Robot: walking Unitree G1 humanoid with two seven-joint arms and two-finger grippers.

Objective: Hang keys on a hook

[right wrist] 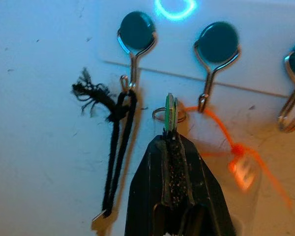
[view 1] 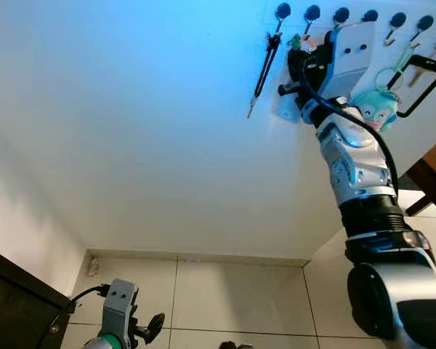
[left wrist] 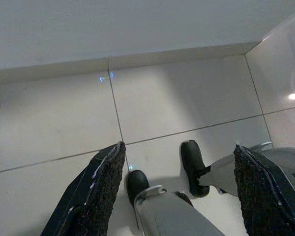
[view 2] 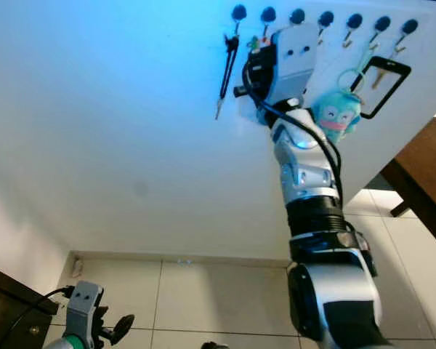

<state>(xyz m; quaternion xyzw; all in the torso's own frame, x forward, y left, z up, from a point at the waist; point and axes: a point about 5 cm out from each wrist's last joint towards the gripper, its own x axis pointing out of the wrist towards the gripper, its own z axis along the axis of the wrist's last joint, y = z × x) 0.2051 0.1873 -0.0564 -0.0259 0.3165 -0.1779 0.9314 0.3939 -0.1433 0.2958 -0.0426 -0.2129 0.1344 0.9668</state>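
Right hand (right wrist: 170,147) clenched on the green-tagged key with silver ring (right wrist: 169,114), just beside the second dark-knobbed wire hook (right wrist: 209,73), ring level with its tip.

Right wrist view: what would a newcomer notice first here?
The right end effector, shut on a green key tag, holds its ring just below the second wall hook. On the next hook hangs a black cord with a key. An orange string tag trails beside the fingers.

Home entryway. White wall (view 1: 131,131) with a row of key hooks (view 1: 338,16) carrying keys and a plush charm (view 1: 375,109). Pale tiled floor (view 1: 232,291); dark wooden furniture (view 1: 14,305).
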